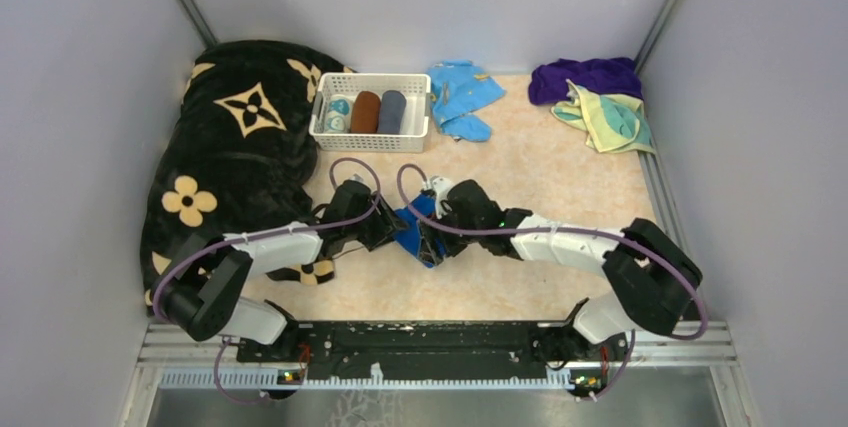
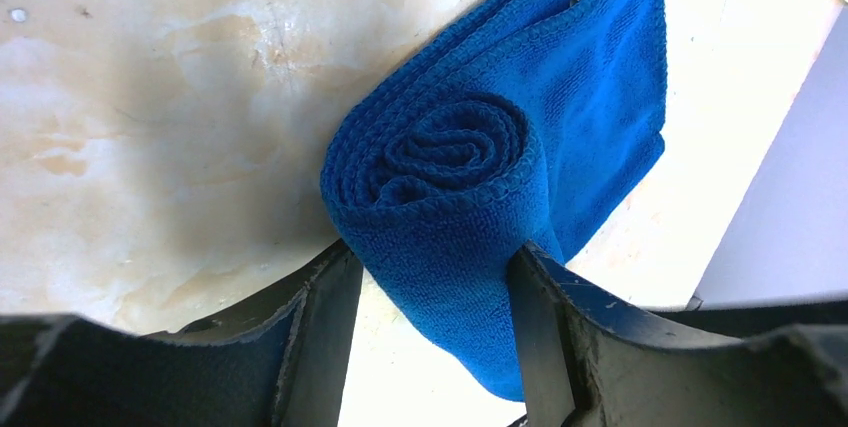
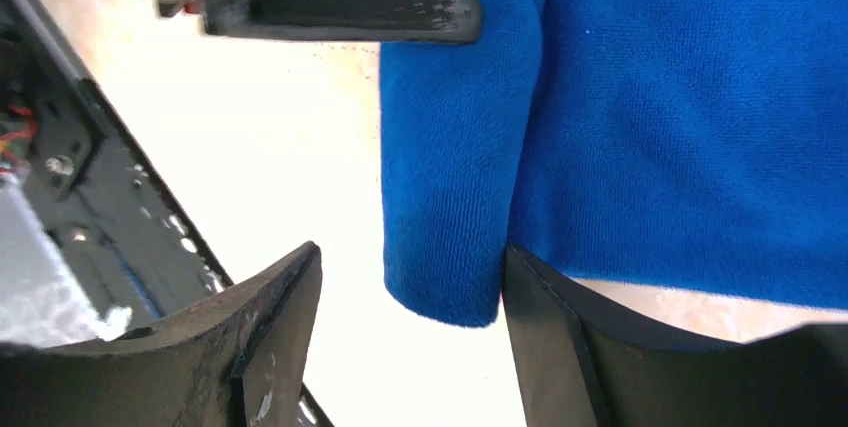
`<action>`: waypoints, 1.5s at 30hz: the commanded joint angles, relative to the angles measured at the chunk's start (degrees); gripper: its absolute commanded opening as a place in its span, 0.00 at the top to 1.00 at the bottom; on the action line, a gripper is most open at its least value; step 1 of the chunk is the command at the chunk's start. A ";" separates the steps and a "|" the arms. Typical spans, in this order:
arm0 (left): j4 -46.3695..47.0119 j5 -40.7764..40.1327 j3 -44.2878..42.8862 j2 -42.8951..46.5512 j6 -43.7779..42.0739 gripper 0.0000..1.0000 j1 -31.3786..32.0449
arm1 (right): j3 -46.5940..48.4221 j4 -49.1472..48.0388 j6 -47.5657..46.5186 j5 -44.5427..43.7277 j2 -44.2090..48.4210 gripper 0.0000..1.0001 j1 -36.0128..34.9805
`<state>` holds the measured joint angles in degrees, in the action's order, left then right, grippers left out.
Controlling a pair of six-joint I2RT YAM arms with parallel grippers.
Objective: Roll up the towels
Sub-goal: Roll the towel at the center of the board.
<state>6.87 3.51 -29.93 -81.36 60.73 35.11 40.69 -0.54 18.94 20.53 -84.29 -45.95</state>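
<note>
- Blue towel (image 1: 412, 230) lies mid-way across the surface (image 1: 540, 167), at 5 o'clock from the basket (image 1: 322, 132), partly rolled.
- Left gripper (image 2: 432, 250) clamps the roll's end; right gripper (image 3: 410, 250) stands released around the loose edge.
- I'd squeeze gently and wind the tail on evenly.

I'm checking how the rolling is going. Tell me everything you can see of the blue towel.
The blue towel is royal blue, looped cloth. One end is wound into a spiral; the rest trails away in folded layers over the pale marbled table, near its front middle. The left gripper pinches the roll from both sides. The right gripper stands open around a folded edge, one finger against the cloth, the other clear of it.
</note>
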 commanded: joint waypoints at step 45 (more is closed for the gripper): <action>-6.09 -2.01 0.65 -1.62 0.67 0.36 0.55 | 8.55 4.65 -23.66 -43.08 -16.33 0.60 -23.31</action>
<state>6.52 3.46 -31.27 -82.72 62.02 35.53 48.56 1.74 -6.52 -29.12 -97.71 -71.70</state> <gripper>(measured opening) 0.629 0.453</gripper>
